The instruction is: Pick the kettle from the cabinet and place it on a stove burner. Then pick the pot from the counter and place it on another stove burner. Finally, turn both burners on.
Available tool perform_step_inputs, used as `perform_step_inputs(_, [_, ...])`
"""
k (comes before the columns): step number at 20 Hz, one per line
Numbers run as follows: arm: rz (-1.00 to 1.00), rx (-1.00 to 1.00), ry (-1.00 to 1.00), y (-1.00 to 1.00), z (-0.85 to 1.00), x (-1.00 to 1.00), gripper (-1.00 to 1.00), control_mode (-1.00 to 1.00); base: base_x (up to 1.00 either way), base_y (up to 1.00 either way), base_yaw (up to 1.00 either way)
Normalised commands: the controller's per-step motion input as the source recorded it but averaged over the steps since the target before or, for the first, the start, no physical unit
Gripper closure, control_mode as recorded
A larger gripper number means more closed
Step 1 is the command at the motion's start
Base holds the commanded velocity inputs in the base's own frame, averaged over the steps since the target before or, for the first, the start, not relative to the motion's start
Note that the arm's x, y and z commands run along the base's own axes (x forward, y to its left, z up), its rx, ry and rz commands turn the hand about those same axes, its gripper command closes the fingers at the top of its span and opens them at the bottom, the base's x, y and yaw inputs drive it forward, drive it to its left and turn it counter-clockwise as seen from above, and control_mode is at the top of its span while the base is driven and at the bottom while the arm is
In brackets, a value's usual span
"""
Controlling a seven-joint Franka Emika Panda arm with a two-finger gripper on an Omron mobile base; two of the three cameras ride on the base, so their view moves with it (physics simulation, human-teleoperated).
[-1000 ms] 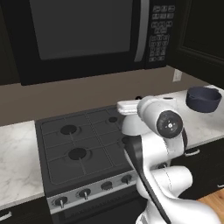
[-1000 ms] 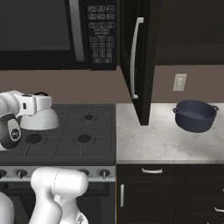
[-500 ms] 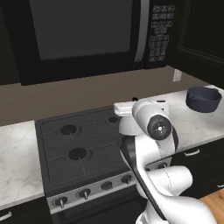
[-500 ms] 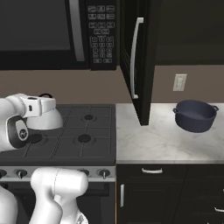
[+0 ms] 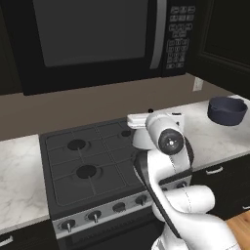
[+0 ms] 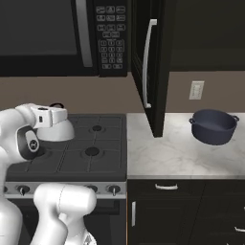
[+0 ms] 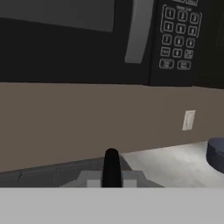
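The kettle (image 6: 56, 128) is over the black cooktop (image 6: 103, 162), held by its arched black handle, and its white dome hangs under the hand at the back part of the stove. The gripper (image 6: 53, 111) is closed tight on that handle: in the hand view the dark handle (image 7: 111, 168) rises between the finger tips, so the jaws stand together with the kettle caught in them. From the left base view the kettle (image 5: 143, 138) is half hidden behind the white arm, near the rear right burner, and I cannot tell if its bottom touches the grate or is just above it. Holding it by the handle from the top keeps the body upright, which is sensible for setting it down flat on a burner. The front burner (image 6: 92, 152) is free and can take the second vessel. The pot (image 6: 214, 126) waits on the marbled counter (image 6: 167, 158), well apart to the right, not touched. The cabinet door (image 6: 149, 64) stands open over the counter's left end. I judge the first placing is nearly done; the pot and both knobs (image 6: 114, 190) remain.
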Motion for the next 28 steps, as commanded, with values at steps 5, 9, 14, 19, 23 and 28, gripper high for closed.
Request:
perform_step_inputs(5, [-0.13,0.0,0.0,0.0,-0.21,0.38,1.0,-1.0,0.0,0.0,0.0])
perform_step_inputs(9, [-0.14,0.0,0.0,0.0,-0.19,0.4,1.0,-1.0,0.0,0.0,0.0])
perform_step_inputs(14, [-0.12,0.0,0.0,0.0,-0.19,0.42,1.0,-1.0,0.0,0.0,0.0])
perform_step_inputs(19, [-0.04,0.0,0.0,0.0,-0.06,0.16,1.0,-1.0,0.0,0.0,0.0])
perform_step_inputs(23, [0.0,0.0,0.0,0.0,-0.02,0.19,1.0,-1.0,0.0,0.0,0.0])
perform_step_inputs(28, [0.0,0.0,0.0,0.0,-0.01,0.27,1.0,-1.0,0.0,0.0,0.0])
